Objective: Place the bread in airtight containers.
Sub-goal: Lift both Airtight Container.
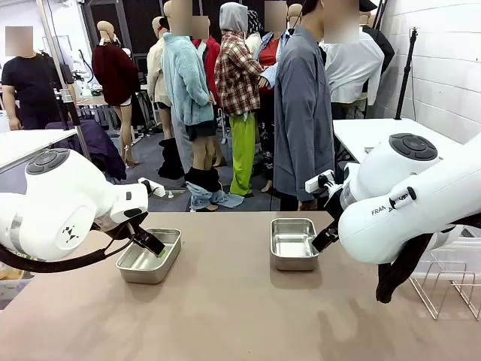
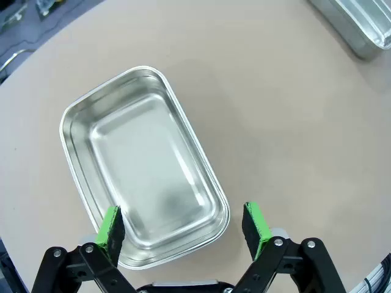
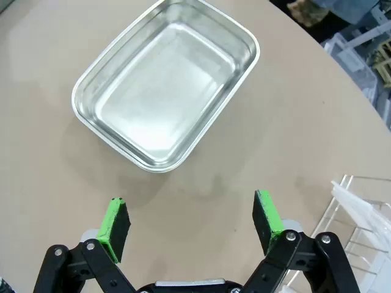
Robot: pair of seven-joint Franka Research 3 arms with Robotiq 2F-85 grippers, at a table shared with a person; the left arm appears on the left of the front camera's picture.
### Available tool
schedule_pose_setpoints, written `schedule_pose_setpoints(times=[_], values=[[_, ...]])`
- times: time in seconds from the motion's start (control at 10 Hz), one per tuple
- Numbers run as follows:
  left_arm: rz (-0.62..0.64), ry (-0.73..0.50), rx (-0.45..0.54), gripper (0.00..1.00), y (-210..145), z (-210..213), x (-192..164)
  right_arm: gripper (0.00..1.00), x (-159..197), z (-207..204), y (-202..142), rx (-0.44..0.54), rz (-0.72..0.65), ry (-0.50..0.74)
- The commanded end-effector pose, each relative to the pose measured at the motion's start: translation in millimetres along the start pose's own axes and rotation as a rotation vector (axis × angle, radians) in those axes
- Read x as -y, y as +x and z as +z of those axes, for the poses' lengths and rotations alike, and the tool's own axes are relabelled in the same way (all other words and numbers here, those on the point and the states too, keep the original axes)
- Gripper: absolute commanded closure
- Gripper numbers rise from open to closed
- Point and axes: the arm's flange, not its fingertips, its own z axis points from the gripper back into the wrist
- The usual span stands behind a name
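Left pan (image 1: 143, 272), right pan (image 1: 293, 263) sit lidless, empty, likely ready for filling; left gripper (image 2: 183, 227), right gripper (image 3: 192, 221) hover close by, jaws wide, holding nothing.

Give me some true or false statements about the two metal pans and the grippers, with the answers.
1. The left pan and the right pan are both empty. True.
2. The left gripper is shut on the left pan's rim. False: it is open and holds nothing, at that pan's near end.
3. A clear lid covers the right pan. False: it is uncovered, and its bare steel floor shows.
4. The right gripper is open. True.
5. The two pans touch each other. False: they sit apart, with bare table between them.
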Motion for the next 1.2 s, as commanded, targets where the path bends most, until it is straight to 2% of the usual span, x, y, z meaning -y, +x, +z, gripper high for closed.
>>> schedule_pose_setpoints(times=[0.0,1.1], values=[[0.000,0.000,0.000,0.00,0.0,0.0,0.0,0.00,0.0,0.0,0.0,0.000,0.000,0.000],[-0.001,0.000,0.000,0.00,0.1,0.0,0.5,0.00,-0.1,0.0,0.0,0.000,0.000,0.000]])
